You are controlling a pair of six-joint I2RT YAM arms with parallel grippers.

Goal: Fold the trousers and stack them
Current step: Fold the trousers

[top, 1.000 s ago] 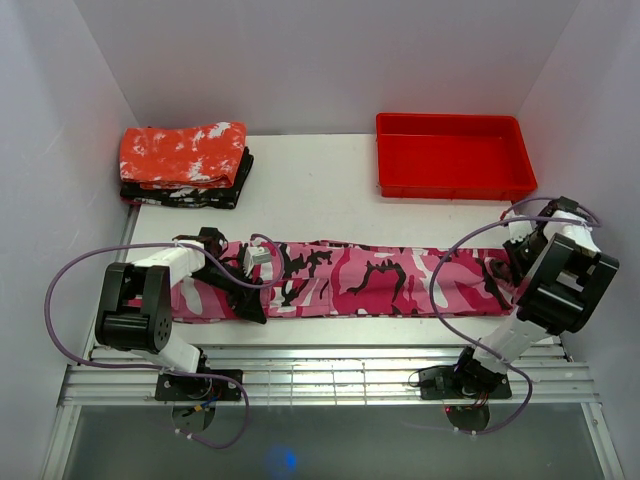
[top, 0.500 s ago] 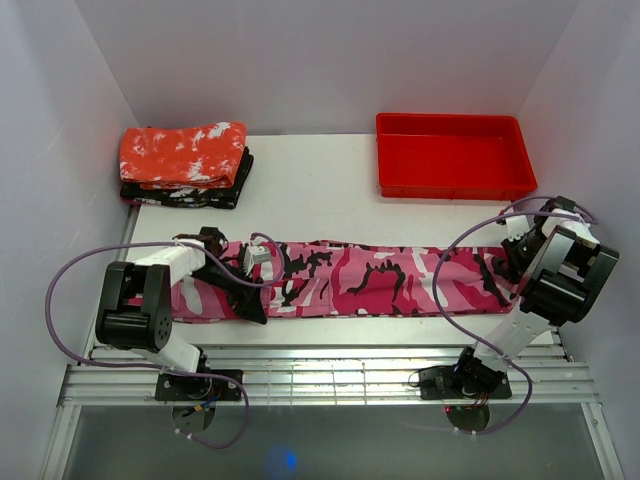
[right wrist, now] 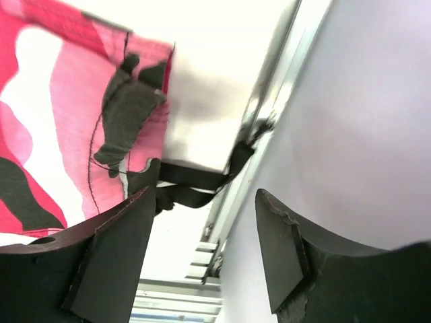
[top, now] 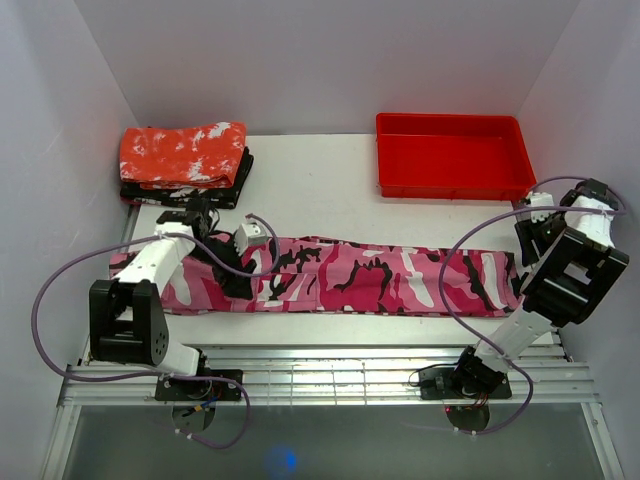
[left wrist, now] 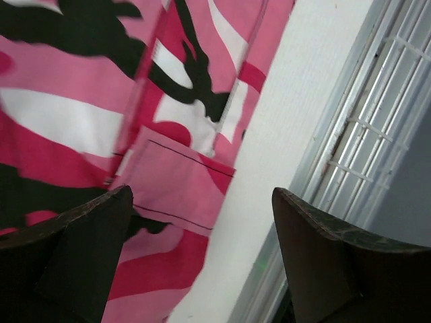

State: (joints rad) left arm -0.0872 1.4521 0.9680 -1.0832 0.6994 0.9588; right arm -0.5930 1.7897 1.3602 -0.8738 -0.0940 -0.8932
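The pink camouflage trousers lie stretched flat, left to right, along the near part of the white table. My left gripper hovers over their left part, near the front edge. In the left wrist view it is open, with the trousers and bare table below and nothing between the fingers. My right gripper is at the trousers' right end, close to the side wall. The right wrist view shows it open and empty, the trousers' end lying just beyond its left finger.
A folded red cloth with white speckles sits on a dark folded piece at the back left. A red tray stands at the back right. A slatted metal rail runs along the near edge. White walls close in on both sides.
My right gripper has opened, let go of the trousers' right end and drawn back toward the wall. The left arm has swung left and back but still covers part of the left end of the trousers.
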